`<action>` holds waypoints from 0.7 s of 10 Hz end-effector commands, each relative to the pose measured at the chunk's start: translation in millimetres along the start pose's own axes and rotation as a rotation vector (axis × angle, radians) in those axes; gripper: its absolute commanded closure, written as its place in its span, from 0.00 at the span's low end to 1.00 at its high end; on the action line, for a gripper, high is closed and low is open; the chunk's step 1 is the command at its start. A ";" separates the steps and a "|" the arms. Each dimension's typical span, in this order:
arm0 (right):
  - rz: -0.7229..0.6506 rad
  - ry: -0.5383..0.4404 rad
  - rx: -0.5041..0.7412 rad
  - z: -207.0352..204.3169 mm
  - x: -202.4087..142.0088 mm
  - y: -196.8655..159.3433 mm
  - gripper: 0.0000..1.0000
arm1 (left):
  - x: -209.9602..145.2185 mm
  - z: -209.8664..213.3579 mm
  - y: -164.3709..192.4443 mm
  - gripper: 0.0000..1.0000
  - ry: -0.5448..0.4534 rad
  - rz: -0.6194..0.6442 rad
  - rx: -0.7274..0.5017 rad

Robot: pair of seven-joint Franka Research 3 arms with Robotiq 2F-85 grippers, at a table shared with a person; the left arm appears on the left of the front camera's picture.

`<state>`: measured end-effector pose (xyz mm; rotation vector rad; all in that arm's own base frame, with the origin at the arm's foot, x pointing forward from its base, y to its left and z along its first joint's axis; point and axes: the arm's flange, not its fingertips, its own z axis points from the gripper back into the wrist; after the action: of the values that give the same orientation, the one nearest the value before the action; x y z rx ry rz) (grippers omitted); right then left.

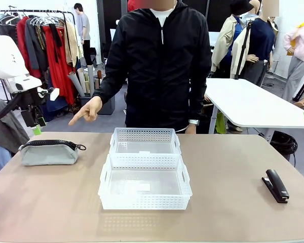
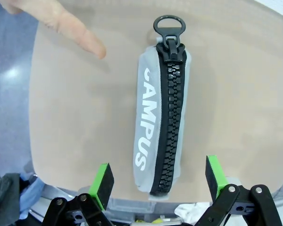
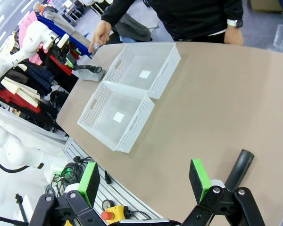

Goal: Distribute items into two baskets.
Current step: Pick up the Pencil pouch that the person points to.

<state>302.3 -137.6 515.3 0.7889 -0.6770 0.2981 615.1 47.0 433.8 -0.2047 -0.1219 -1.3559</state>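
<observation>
The left end effector (image 2: 159, 180) hovers above the surface (image 1: 228, 167) with its green pads spread wide. The grey zippered pouch (image 2: 161, 117) lies lengthwise in the gap below them and touches neither pad. The pouch rests near the surface's left edge, well apart from the two white lattice baskets. The near basket (image 1: 144, 203) and the far basket (image 1: 144, 134) stand rim to rim at the middle. The black stapler (image 1: 276, 186) lies near the right edge with bare surface all round it. The right end effector (image 3: 145, 180) is likewise spread wide, holding nothing. From the far side, a person's hand (image 1: 87, 110) points a finger toward the pouch.
</observation>
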 end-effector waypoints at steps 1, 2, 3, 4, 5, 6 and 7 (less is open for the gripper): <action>0.007 -0.012 0.015 0.0 1.7 0.8 0.00 | -0.2 2.5 0.6 0.00 -0.005 0.004 0.004; 0.007 -0.012 0.015 0.0 1.7 0.8 0.00 | -0.2 2.5 0.6 0.00 -0.005 0.004 0.004; 0.007 -0.012 0.015 0.0 1.7 0.8 0.00 | -0.2 2.5 0.6 0.00 -0.005 0.004 0.004; 0.007 -0.012 0.015 0.0 1.7 0.8 0.00 | -0.2 2.5 0.6 0.00 -0.005 0.004 0.004; 0.007 -0.012 0.015 0.0 1.7 0.8 0.00 | -0.3 0.2 0.1 0.00 0.000 0.001 0.000; 0.007 -0.012 0.015 0.0 1.7 0.8 0.00 | 3.2 -4.1 -1.1 0.00 0.025 -0.021 0.036; 0.007 -0.012 0.015 0.0 1.7 0.8 0.00 | 6.2 -8.0 -3.4 0.00 0.067 -0.036 0.048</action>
<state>302.3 -137.6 515.3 0.7889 -0.6770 0.2981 617.1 42.8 432.8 -0.1744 -0.1208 -1.3722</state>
